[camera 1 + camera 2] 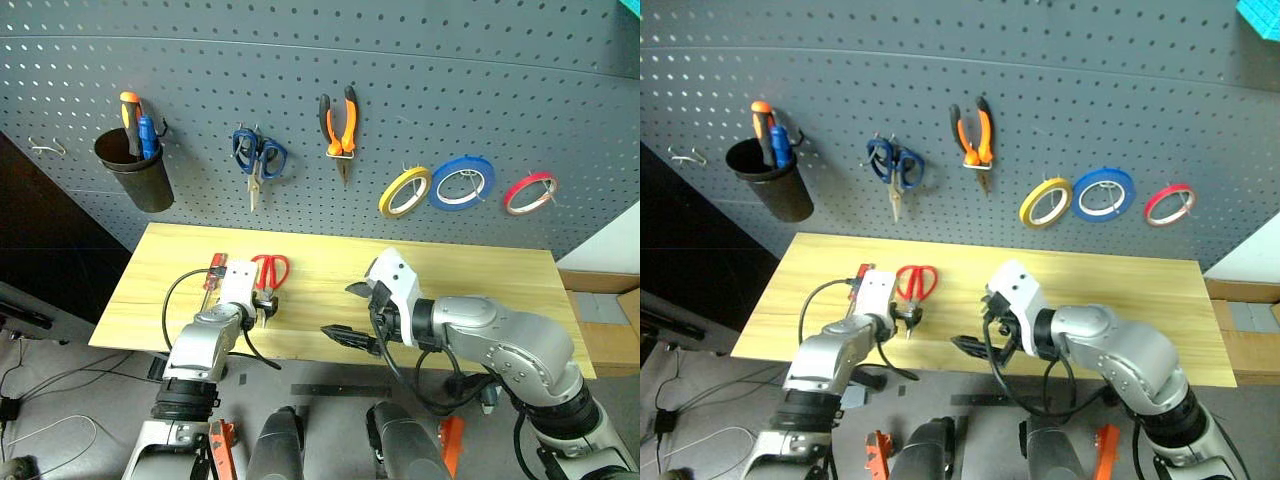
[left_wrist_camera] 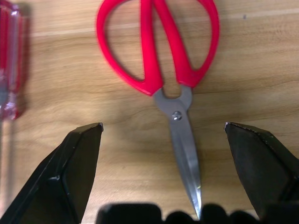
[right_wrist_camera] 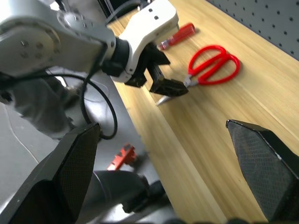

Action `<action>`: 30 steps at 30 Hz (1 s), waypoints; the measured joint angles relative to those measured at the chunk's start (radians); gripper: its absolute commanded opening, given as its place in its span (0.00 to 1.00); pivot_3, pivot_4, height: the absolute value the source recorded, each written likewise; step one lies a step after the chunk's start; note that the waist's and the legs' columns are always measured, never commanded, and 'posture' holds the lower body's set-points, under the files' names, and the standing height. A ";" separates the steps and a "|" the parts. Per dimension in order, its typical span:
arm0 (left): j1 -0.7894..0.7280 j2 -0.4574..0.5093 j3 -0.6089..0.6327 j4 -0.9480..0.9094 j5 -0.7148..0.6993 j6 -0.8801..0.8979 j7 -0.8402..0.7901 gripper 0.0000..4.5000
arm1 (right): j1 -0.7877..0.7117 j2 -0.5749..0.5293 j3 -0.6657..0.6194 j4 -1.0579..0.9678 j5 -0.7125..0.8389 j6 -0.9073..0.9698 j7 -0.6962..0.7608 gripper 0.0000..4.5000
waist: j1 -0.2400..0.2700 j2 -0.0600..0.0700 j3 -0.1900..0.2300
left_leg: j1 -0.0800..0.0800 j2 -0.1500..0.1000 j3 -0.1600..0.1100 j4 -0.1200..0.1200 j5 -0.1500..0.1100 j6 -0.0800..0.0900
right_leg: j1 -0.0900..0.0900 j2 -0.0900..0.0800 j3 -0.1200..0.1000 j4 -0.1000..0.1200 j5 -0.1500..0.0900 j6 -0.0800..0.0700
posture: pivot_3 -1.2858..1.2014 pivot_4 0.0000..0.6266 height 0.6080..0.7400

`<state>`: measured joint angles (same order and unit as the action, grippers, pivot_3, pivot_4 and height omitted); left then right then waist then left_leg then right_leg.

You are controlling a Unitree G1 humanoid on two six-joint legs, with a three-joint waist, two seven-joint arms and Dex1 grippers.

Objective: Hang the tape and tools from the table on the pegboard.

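Lining up on the red scissors: left hand is fully open, holding nothing, fingers either side of the blades, tips pointing back at the wrist camera. Handles lie at 12 o'clock from the hand, so my guess is it closes on the blades near the pivot and leaves the loops free for a hook.

Right hand is also wide open and empty, hovering over the table's near edge around the middle, well apart from the scissors. Looks like it's just parked out of the way.

Screwdriver with the clear red handle lies on the table just beside the scissors, at about 9 o'clock from them in the head view.

Pegboard already carries the pliers and the yellow tape, at about 1 and 2 o'clock from the scissors. So scissors and screwdriver are what's left.

Risk: flat thin blades on wood, fingers may skate or pinch only one blade.
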<state>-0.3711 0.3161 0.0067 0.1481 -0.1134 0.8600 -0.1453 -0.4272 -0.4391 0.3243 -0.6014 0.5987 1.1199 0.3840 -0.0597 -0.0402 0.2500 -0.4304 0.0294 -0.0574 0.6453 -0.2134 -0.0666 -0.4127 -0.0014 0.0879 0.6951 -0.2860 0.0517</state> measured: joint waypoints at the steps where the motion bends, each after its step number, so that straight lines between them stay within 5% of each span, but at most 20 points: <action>1: -0.016 -0.005 0.000 0.029 0.002 -0.002 0.000 1.00 | 0.000 -0.001 0.013 0.000 -0.011 0.003 -0.005 0.99 | 0.000 0.000 0.000 | 0.000 0.000 0.000 0.000 0.000 0.000 | 0.000 0.000 0.000 0.000 0.000 0.000 | 0.48 0.45 1.00; 10: -0.113 -0.033 0.010 0.205 0.002 -0.056 -0.005 0.96 | -0.022 0.021 0.053 0.000 -0.061 0.007 -0.015 1.00 | -0.008 0.001 0.002 | 0.000 0.000 0.000 -0.001 0.000 0.000 | 0.000 0.000 0.000 -0.002 0.000 0.000 | 0.47 0.45 1.00; 12: -0.122 -0.033 0.020 0.223 0.002 -0.066 -0.005 0.87 | -0.026 0.024 0.053 0.000 -0.069 0.007 -0.015 1.00 | -0.011 0.001 0.003 | 0.000 0.000 0.000 -0.001 0.000 0.000 | 0.001 0.000 0.000 -0.003 0.000 0.000 | 0.47 0.45 1.00; 20: -0.133 -0.032 0.040 0.258 0.005 -0.104 -0.017 0.25 | -0.026 0.023 0.051 0.000 -0.089 0.016 -0.015 1.00 | -0.019 0.002 0.003 | 0.000 0.000 -0.001 -0.002 0.000 0.000 | 0.002 0.000 -0.001 -0.006 0.000 0.000 | 0.47 0.45 1.00; 30: -0.023 -0.037 0.044 0.162 0.007 -0.176 -0.034 0.23 | -0.054 0.023 0.032 0.019 -0.125 0.005 -0.012 1.00 | -0.027 0.002 0.003 | 0.000 0.000 -0.001 -0.003 0.000 0.000 | 0.002 -0.001 -0.001 -0.009 0.000 0.000 | 0.47 0.44 1.00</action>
<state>-0.3940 0.2795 0.0504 0.3102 -0.1062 0.6840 -0.1789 -0.4811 -0.4166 0.3566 -0.5820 0.4741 1.1251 0.3715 -0.0866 -0.0380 0.2531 -0.4306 0.0298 -0.0580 0.6421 -0.2136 -0.0666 -0.4103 -0.0020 0.0872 0.6864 -0.2860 0.0520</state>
